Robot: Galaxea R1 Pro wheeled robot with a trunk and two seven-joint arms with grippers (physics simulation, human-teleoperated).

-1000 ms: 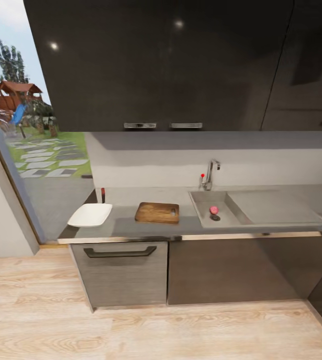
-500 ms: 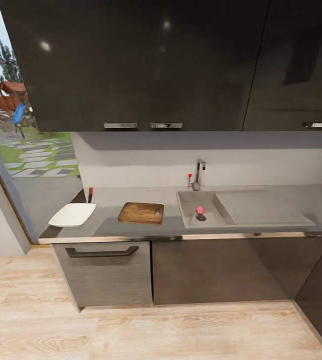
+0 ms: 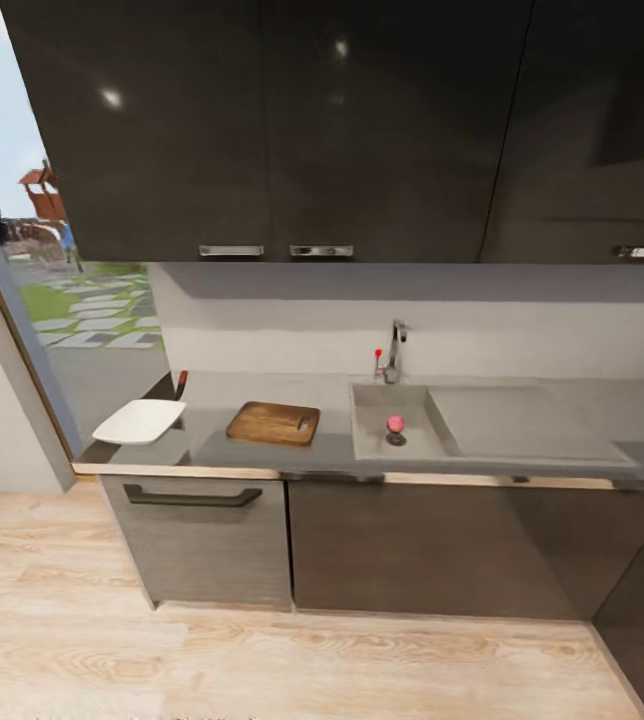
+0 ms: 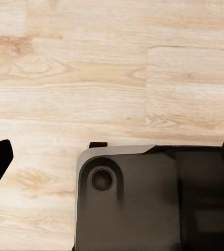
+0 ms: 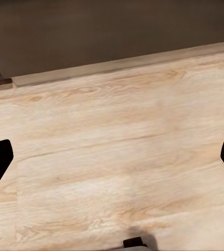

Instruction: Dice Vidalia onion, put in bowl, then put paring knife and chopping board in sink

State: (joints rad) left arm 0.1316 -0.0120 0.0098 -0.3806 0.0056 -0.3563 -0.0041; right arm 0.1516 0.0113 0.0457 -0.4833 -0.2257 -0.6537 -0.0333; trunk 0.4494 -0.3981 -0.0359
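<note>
A small pinkish-red Vidalia onion (image 3: 395, 424) lies in the grey sink (image 3: 372, 440) beside the drain, below the chrome tap (image 3: 394, 350). Left of the sink, the brown chopping board (image 3: 273, 423) rests flat on the grey countertop (image 3: 522, 460). The white bowl (image 3: 140, 421) stands at the counter's left end. Behind the bowl, near the wall, the paring knife (image 3: 181, 382) shows its reddish handle. My left gripper (image 4: 112, 157) is open over the wooden floor and my own dark base. The right gripper (image 5: 112, 159) is open too, above bare floor, with nothing between its fingers.
Dark wall cabinets (image 3: 262, 130) hang over the counter, with dark base cabinets and a handled drawer (image 3: 192, 497) below. A glass door with a garden view (image 3: 52, 300) is at the left. A stretch of light wooden floor (image 3: 312, 660) separates me from the counter.
The whole head picture has shifted, so the camera has moved: the counter now sits further left and a little tilted. The onion, board, bowl and knife keep their places.
</note>
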